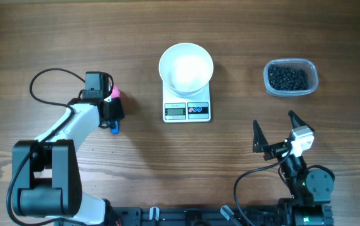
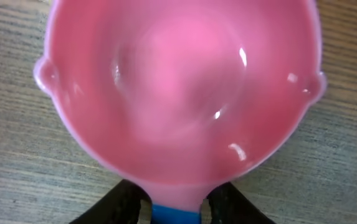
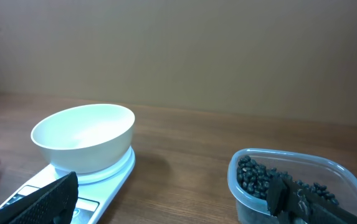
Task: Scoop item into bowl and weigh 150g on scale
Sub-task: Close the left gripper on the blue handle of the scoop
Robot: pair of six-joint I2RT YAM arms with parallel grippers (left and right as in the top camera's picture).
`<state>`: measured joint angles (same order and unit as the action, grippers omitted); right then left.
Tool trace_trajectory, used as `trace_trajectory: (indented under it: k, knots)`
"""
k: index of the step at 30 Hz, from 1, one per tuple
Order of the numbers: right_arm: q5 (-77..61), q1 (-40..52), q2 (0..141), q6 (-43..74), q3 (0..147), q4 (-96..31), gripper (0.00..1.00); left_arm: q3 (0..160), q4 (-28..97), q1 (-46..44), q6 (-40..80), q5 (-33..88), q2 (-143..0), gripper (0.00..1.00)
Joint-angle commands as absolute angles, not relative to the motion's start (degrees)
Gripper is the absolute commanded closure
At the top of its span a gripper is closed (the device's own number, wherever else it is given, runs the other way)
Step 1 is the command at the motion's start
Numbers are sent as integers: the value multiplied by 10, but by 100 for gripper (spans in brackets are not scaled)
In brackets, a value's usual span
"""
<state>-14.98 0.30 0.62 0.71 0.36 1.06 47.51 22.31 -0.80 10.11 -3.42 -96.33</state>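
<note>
A pink scoop (image 2: 178,93) with a blue handle (image 2: 175,214) lies on the wood at the left and fills the left wrist view. My left gripper (image 2: 177,198) is part open around its neck, a black finger (image 2: 125,202) on each side. From overhead the scoop (image 1: 115,93) pokes out past the left gripper (image 1: 110,108). The white bowl (image 1: 186,65) stands empty on the scale (image 1: 187,111). The black bean-like item (image 1: 288,77) fills a clear tub (image 1: 313,80) at the right. My right gripper (image 1: 272,120) hovers open near the front edge, short of the tub.
The right wrist view has the bowl (image 3: 83,137) on the scale (image 3: 113,177) at left and the tub (image 3: 293,186) at right, with bare wood between. A black cable (image 1: 41,78) loops beside the left arm.
</note>
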Motion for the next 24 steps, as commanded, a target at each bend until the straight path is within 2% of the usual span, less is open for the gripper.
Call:
trace_trajectory:
  k: [1,6,24]
  knots:
    - [-151,5,2,1,3,13,0,470,218,-10,98,-42,-974,58]
    - [-151,5,2,1,3,13,0,470,218,-10,98,-42,-974,57]
    - [-151,5,2,1,3,13,0,470,208,-10,94,-41,-974,68]
